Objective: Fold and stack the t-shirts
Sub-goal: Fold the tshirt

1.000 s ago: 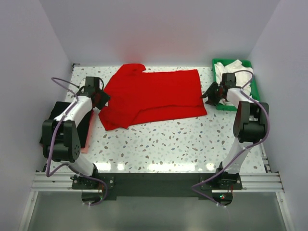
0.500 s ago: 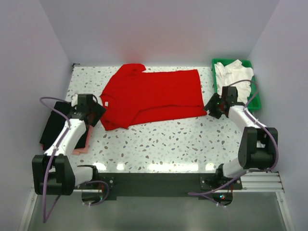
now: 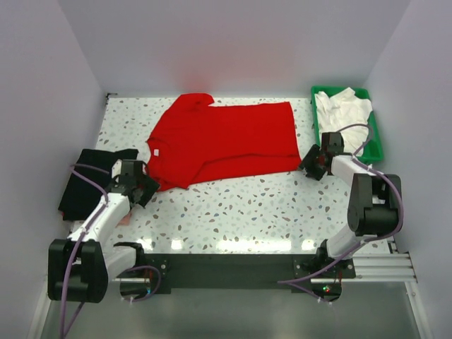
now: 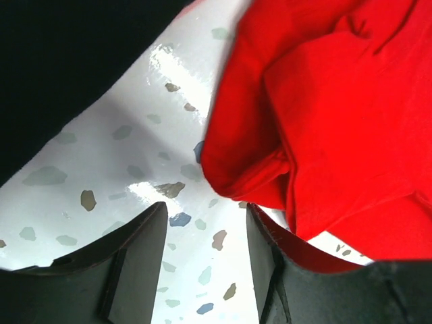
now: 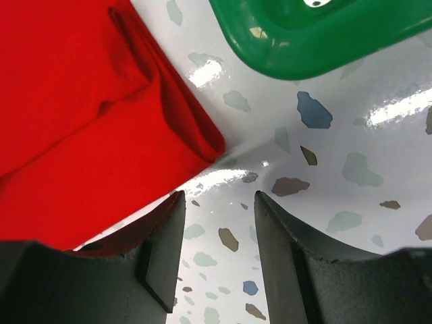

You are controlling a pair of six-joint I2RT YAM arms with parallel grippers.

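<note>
A bright red t-shirt (image 3: 222,141) lies spread flat at the back middle of the speckled table. Its near left corner (image 4: 250,175) bunches just ahead of my left gripper (image 4: 206,229), which is open over bare table. In the top view the left gripper (image 3: 145,187) sits at that corner, beside a black t-shirt (image 3: 88,180) lying at the left edge. My right gripper (image 3: 311,164) hovers at the red shirt's near right corner (image 5: 196,138). In the right wrist view the right gripper (image 5: 219,223) is open with nothing between its jaws. White t-shirts (image 3: 342,109) are heaped in the tray.
A green plastic tray (image 3: 376,138) stands at the back right, and its rounded corner (image 5: 317,34) lies close ahead of the right fingers. White walls enclose the table (image 3: 247,205) on three sides. The black shirt (image 4: 67,67) fills the left wrist view's upper left.
The left gripper came nearward from the red shirt's left side to its near left corner. The right gripper moved from the tray's left side to the shirt's near right corner.
</note>
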